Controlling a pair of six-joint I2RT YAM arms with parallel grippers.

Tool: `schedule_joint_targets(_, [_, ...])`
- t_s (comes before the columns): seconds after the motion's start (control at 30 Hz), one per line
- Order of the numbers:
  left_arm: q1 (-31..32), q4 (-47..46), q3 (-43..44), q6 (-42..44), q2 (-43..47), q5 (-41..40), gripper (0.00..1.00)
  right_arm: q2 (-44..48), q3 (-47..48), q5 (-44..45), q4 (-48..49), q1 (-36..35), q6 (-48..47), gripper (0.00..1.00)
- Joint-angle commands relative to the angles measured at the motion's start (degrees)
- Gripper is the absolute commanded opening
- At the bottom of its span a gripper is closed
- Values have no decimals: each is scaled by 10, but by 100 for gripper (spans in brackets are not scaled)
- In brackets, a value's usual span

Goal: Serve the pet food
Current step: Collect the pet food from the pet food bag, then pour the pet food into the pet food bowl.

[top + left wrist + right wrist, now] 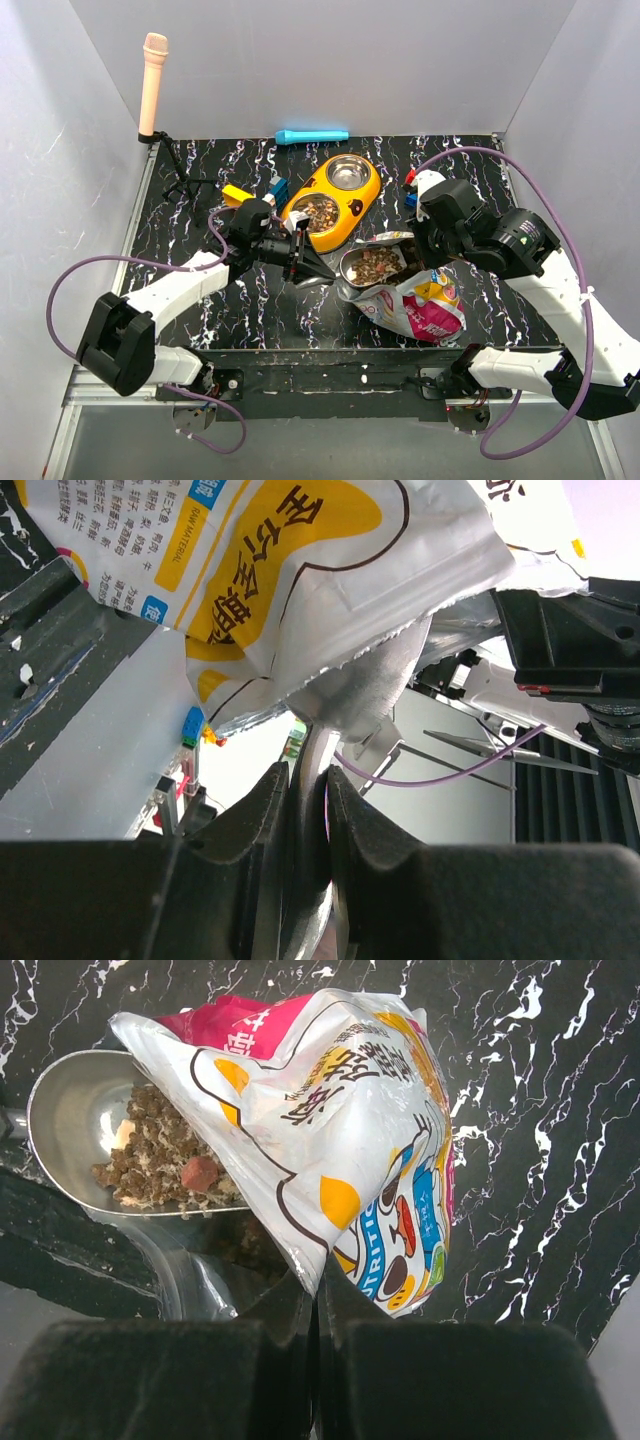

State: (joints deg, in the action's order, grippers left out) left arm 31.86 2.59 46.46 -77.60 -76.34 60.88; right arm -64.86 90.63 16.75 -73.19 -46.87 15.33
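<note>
The pet food fills a steel scoop and shows as a brown heap of kibble at the mouth of the foil bag. More pet food lies in the near cup of the yellow double bowl; its far steel cup looks bare. My left gripper is shut on the scoop's handle, just left of the bag. My right gripper is shut on the edge of the bag, holding it above the scoop.
A blue cylinder lies at the back edge of the black marbled table. A peach-coloured wand on a stand rises at the back left. Small coloured blocks sit left of the bowl, and more blocks lie to its right.
</note>
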Motion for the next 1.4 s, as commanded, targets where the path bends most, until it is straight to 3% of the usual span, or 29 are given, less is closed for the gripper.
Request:
schedule_joint_targets(0.0, [-17,85,34,63,36,16,0,35,40,7,75,4,1,1])
schedule_joint_targets(0.23, [-29,131,26,73,95,26,0,48,22,4,89,4,12,1])
schedule_joint_targets(0.47, [-30,66,-17,-14,151,-8,0,55,9,-12,99,6,24,1])
schedule_joint_targets(0.93, [-40,185,1,17,242,15,0,55,17,-2,84,6,19,1])
schedule_joint_targets(1.37, [-44,310,72,84,265,-49,0,61,18,-5,78,6,22,1])
